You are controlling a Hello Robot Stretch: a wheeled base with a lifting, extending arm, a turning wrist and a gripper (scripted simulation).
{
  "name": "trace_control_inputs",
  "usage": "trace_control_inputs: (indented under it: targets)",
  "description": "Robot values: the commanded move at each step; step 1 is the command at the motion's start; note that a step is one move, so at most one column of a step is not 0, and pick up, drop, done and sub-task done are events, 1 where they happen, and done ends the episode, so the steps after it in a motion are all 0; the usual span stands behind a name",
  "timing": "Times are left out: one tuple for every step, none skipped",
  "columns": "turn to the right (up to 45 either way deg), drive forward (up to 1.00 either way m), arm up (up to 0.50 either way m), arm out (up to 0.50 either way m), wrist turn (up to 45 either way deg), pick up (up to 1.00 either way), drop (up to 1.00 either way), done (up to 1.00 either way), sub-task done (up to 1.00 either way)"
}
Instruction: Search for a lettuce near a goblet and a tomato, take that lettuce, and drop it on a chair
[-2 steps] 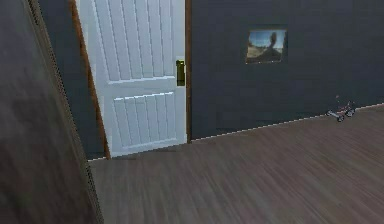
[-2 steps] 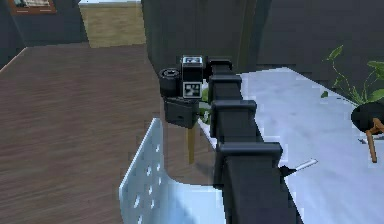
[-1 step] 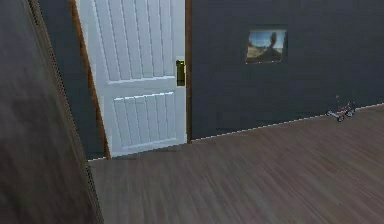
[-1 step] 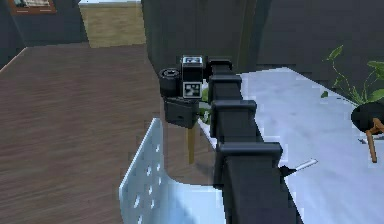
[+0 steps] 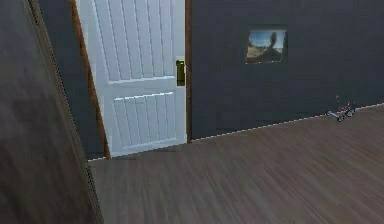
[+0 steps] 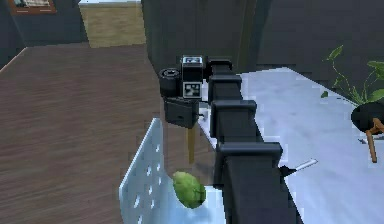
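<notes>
1. A round green lettuce seems to lie on the pale blue perforated chair.
2. The dark gripper is near it; I cannot tell whether it holds anything.

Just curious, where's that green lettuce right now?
Arm side view, bottom middle: the lettuce lies on the white chair, just left of the dark arm.

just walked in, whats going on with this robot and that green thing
The robot's dark square-barred arm reaches out sideways, with its gripper near a pale chair with a perforated back. A round green lettuce lies on that chair's seat, so the drop looks done. I cannot tell whether the gripper holds anything. A white table stands beside the chair. Ahead of the robot is a white panelled door.
</notes>
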Motion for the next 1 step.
trace_control_inputs:
  targets:
    - [0.0,0.0,0.0,-0.1,0.0,0.0,0.0,0.0,0.0]
